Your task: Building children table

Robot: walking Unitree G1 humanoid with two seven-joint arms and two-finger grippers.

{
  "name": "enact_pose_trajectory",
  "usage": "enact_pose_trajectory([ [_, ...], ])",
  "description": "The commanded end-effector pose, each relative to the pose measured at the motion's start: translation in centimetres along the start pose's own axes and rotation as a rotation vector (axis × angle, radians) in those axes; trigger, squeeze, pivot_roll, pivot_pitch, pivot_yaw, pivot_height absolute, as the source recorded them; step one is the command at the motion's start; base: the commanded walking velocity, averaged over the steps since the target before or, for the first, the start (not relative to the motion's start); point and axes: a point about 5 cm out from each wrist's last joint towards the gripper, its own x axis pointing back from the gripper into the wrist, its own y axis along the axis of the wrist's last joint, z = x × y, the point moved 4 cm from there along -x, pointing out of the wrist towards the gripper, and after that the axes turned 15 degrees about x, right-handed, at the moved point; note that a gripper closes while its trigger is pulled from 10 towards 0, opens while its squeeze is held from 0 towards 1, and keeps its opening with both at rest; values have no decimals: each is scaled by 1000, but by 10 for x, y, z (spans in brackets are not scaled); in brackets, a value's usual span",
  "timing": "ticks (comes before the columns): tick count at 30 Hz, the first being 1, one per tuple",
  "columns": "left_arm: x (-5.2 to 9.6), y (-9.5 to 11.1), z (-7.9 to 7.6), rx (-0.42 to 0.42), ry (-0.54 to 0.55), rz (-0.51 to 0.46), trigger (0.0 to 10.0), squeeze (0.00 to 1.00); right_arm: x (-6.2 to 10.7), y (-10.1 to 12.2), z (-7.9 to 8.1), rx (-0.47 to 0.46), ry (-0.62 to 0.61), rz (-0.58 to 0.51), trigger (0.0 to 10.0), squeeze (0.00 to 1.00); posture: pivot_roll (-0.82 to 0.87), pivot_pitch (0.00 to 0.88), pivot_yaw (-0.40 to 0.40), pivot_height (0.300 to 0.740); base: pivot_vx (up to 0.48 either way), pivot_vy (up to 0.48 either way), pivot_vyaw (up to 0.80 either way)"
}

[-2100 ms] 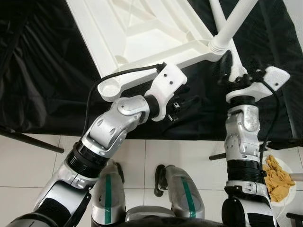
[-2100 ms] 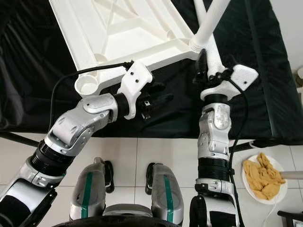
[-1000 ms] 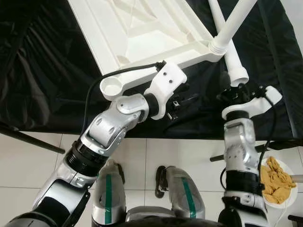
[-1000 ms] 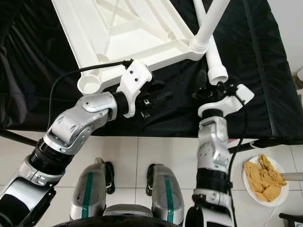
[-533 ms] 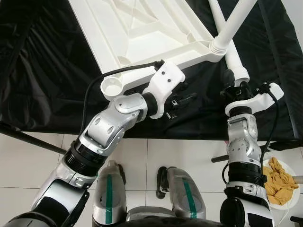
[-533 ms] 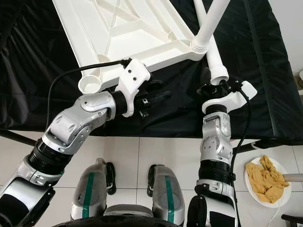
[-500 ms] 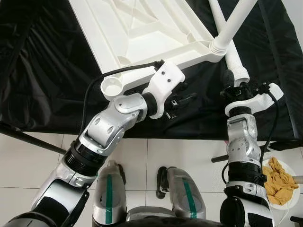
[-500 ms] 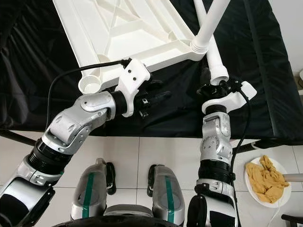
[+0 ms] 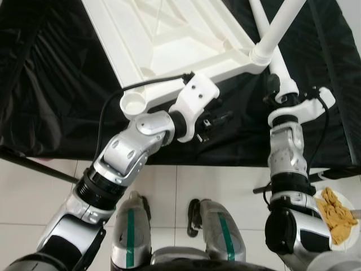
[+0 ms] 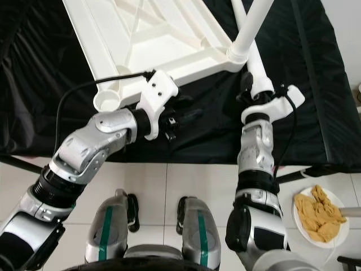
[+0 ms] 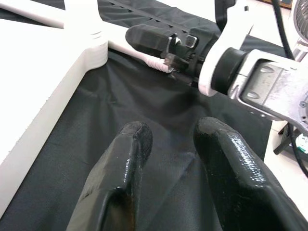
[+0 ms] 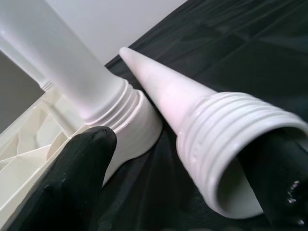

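Observation:
The white table top (image 9: 169, 39) lies upside down on a black cloth. One white leg (image 9: 279, 28) stands screwed into its near right corner socket. The near left corner socket (image 9: 133, 104) is empty. A loose white leg (image 9: 282, 76) lies on the cloth beside the fitted one, its threaded end (image 12: 240, 139) towards me. My right gripper (image 9: 280, 91) is open, with one finger inside that threaded end's hollow opening, the other finger a little apart from it. My left gripper (image 11: 166, 144) hovers open over bare cloth, just in front of the table top's near edge.
The black cloth (image 9: 51, 84) covers a raised surface whose front edge runs just before my legs. White tiled floor (image 9: 34, 192) lies below. A white plate (image 9: 345, 240) with yellow cloth pieces sits on the floor at the lower right. A dark bar (image 9: 34, 166) slants at the lower left.
My right gripper drew back from the loose leg, then moved forward again to its threaded end. The left arm has hardly moved.

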Motion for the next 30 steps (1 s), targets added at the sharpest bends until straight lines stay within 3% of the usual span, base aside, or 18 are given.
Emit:
enact_pose_trajectory([
  [1,0,1,-7,-5,-57,13,10000,0,-1,-3,-4,13,-4,10,10000,0,45,68,-14,740,0,0,0],
  [7,1,1,-7,-4,-53,13,10000,0,-19,-8,-1,50,-57,44,10000,0,49,66,-14,740,0,0,0],
  [14,1,1,-7,-3,-50,12,10000,0,-23,-7,-3,25,-64,28,9686,0,52,61,-17,740,0,0,0],
  [15,1,1,-7,-3,-50,11,10000,0,-24,-6,-3,15,-59,18,8039,0,53,61,-16,740,0,0,0],
  [16,0,1,-7,-3,-49,11,10000,0,-24,-4,-5,16,-69,6,0,0,55,59,-17,740,0,0,0],
  [23,1,1,-6,-3,-46,10,10000,0,-29,7,-7,23,-100,-64,0,0,60,57,-13,740,0,0,0],
  [24,2,1,-6,-3,-45,11,10000,0,-30,12,-6,33,-95,-89,10000,0,60,56,-8,740,0,0,0],
  [30,3,1,-5,-7,-50,18,10000,0,-36,33,4,42,-55,-188,10000,0,60,55,11,740,0,0,0],
])
